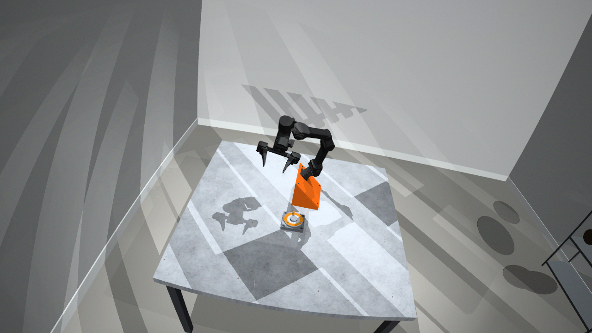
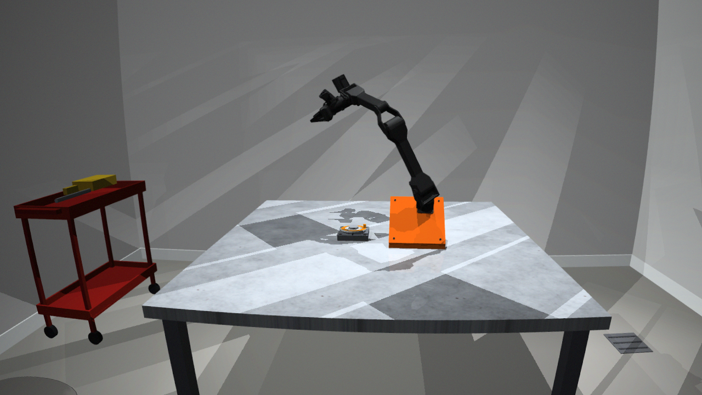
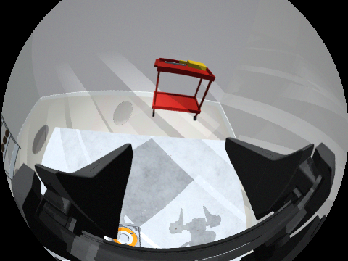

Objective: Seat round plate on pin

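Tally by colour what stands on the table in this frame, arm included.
Orange: 2, the arm's mounting plate and the round plate's ring
Black: 1, the arm with its open gripper, held high above the table
Dark grey: 1, the square base under the round plate
Total: 4

Glossy, perhaps marble table

A red cart on wheels stands off to the side of the marble-patterned table — a yellow block on its top shelf; a floor vent lies near the table's front right leg.
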Motion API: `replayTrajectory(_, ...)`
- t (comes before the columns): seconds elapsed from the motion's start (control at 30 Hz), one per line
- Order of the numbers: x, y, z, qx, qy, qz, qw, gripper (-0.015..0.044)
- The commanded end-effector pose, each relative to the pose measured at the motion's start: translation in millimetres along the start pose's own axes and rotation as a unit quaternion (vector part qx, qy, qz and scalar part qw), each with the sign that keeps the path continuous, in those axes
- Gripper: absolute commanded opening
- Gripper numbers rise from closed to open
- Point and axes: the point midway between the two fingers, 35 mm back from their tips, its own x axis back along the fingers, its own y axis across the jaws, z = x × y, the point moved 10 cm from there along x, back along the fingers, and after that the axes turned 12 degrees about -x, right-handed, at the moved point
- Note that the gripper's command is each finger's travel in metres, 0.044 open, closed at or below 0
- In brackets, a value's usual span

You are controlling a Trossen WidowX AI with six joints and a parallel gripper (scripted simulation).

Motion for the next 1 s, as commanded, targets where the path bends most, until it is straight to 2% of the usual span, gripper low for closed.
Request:
replayTrajectory(0.0,-2,0,2,-0.001,0.003,0.001,1.0,0.0374)
replayTrajectory(0.2,-45,8,73,-0.034,0.108,0.018,0.993,0.0216)
replayTrajectory(0.3,-53,11,94,-0.04,0.139,0.022,0.989,0.0137)
replayTrajectory(0.47,-72,28,170,-0.055,0.253,0.033,0.965,0.0006)
replayTrajectory(0.67,-71,51,235,-0.06,0.353,0.035,0.933,0.0)
replayTrajectory(0.77,-63,68,278,-0.06,0.42,0.034,0.905,0.0)
replayTrajectory(0.97,-44,90,330,-0.057,0.505,0.029,0.861,0.0)
